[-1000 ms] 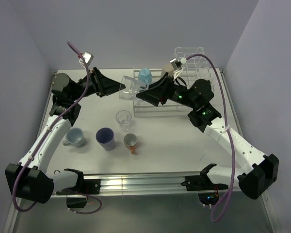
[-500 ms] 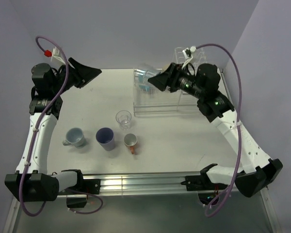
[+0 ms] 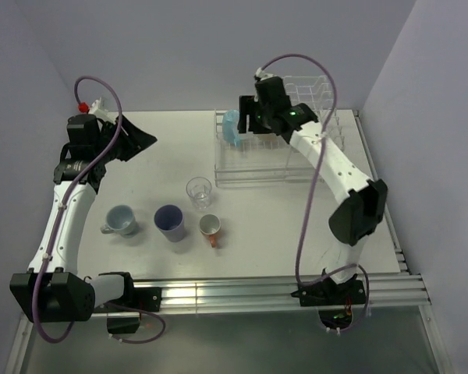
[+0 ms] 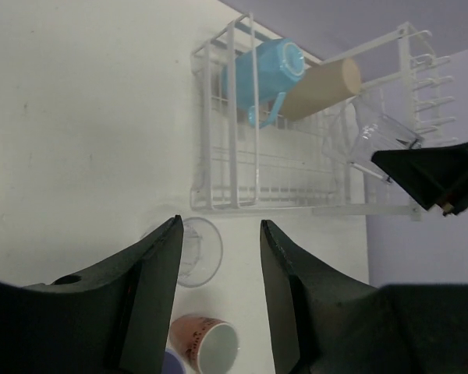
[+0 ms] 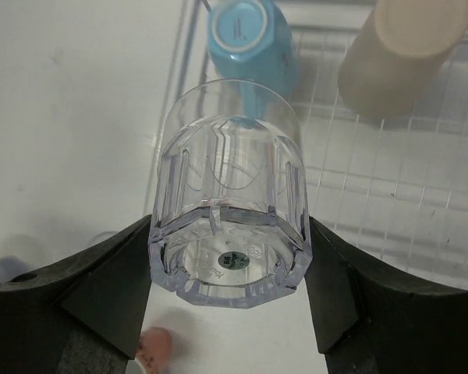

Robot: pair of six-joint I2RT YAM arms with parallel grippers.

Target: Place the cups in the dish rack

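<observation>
The right gripper (image 5: pixel 230 261) clamps a clear glass (image 5: pixel 229 195) over the left end of the white, thin-barred dish rack (image 3: pixel 253 167) at the desk's far edge. The glass has ribbed walls, and its faceted base, bearing a small sticker, faces the wrist camera. A light blue cup (image 5: pixel 249 39) and a tan cup (image 5: pixel 405 54) rest in the rack. Near the far-left corner the left gripper (image 4: pixel 220 226) hangs with fingers spread, holding nothing.

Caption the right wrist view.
Right gripper holds clear ribbed glass over white dish rack containing light blue cup and tan cup.
</observation>
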